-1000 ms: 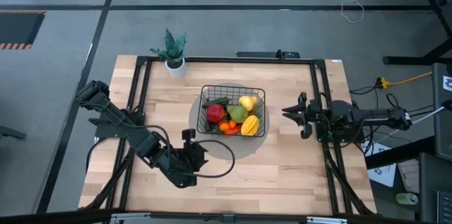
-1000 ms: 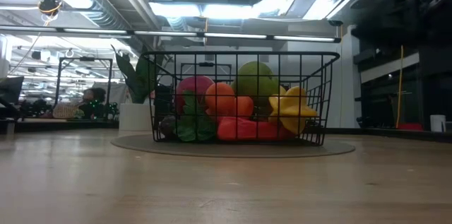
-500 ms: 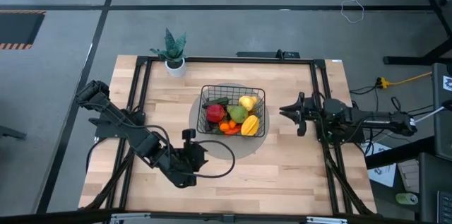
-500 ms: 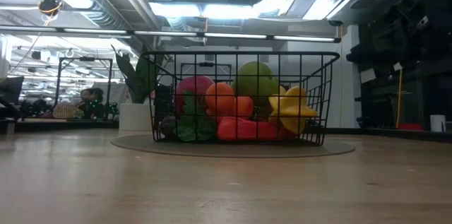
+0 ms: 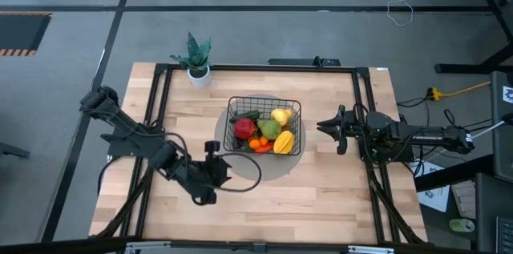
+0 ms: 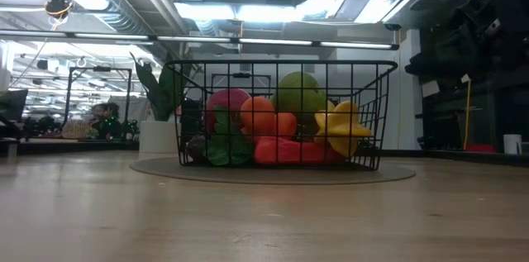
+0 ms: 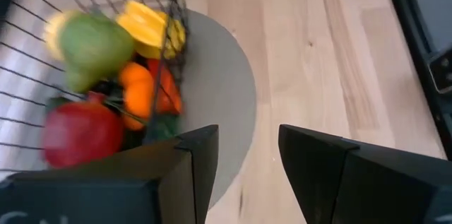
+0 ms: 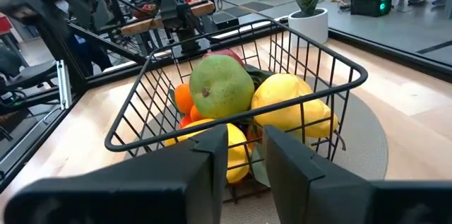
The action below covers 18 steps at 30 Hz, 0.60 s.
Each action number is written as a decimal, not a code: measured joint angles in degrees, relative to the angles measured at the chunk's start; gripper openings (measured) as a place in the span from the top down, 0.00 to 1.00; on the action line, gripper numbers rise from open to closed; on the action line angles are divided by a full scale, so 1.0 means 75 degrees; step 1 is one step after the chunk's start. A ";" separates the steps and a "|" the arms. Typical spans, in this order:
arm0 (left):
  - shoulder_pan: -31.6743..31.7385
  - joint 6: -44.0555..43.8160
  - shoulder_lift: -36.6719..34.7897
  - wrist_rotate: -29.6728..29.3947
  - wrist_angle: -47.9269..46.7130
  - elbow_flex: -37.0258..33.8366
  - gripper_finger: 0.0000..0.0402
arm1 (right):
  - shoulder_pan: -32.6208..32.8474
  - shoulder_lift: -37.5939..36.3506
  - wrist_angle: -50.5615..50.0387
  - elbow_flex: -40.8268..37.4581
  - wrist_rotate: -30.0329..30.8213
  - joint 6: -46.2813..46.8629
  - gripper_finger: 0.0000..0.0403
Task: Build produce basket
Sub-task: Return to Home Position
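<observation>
The black wire basket [image 5: 232,118] [image 6: 281,68] stands by its base on a grey round disc [image 5: 276,166] mid-table. Piled inside are a red apple [image 5: 244,128], a green pear [image 8: 220,86], yellow fruits [image 8: 289,104], oranges [image 7: 138,86] and dark green pieces. My left gripper [image 5: 227,167] [image 7: 247,160] hovers open over the table just near-left of the disc, pointing at the basket's near side. My right gripper [image 5: 330,130] [image 8: 246,160] hangs open to the basket's right, aimed at its right wall [image 8: 318,51]. Neither holds anything.
A potted green plant [image 5: 198,62] in a white pot stands at the table's far-left corner. Black frame rails [image 5: 365,126] run along the table's left, right and far edges. Bare wood [image 5: 321,198] lies near and right of the disc.
My left arm has drawn a little toward the table's left and far side, its gripper staying open near the disc. My right gripper has edged slightly toward the basket. The basket and the produce in it have kept still.
</observation>
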 joint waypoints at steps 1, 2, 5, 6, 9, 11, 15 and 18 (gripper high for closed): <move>0.0122 0.0081 -0.0120 0.0221 0.0311 -0.0329 0.66 | 0.0000 0.0000 0.0000 0.0000 -0.0001 -0.0012 0.78; 0.0242 0.0124 -0.0269 0.0469 0.0630 -0.0661 0.66 | 0.0000 0.0000 0.0000 0.0000 -0.0001 -0.0035 0.78; 0.0682 0.0129 -0.0904 0.1152 0.1571 -0.1656 0.66 | 0.0000 0.0000 -0.0003 0.0000 -0.0001 0.0001 0.78; 0.0834 0.0128 -0.1134 0.1335 0.1919 -0.1982 0.66 | 0.0000 0.0000 -0.0003 0.0000 -0.0001 0.0000 0.78; 0.1294 0.0170 -0.1789 0.1724 0.2900 -0.2901 0.66 | 0.0000 0.0000 -0.0006 0.0000 -0.0001 -0.0034 0.78; 0.1564 0.0284 -0.2271 0.1794 0.3434 -0.3452 0.66 | 0.0000 0.0000 -0.0006 0.0000 0.0001 0.0001 0.78; 0.2028 0.0305 -0.3371 0.1795 0.3966 -0.4371 0.66 | 0.0000 0.0000 -0.0009 0.0000 0.0002 -0.0028 0.78; 0.2244 0.0307 -0.4192 0.1683 0.4035 -0.4966 0.66 | 0.0000 0.0000 -0.0010 0.0000 0.0002 -0.0005 0.78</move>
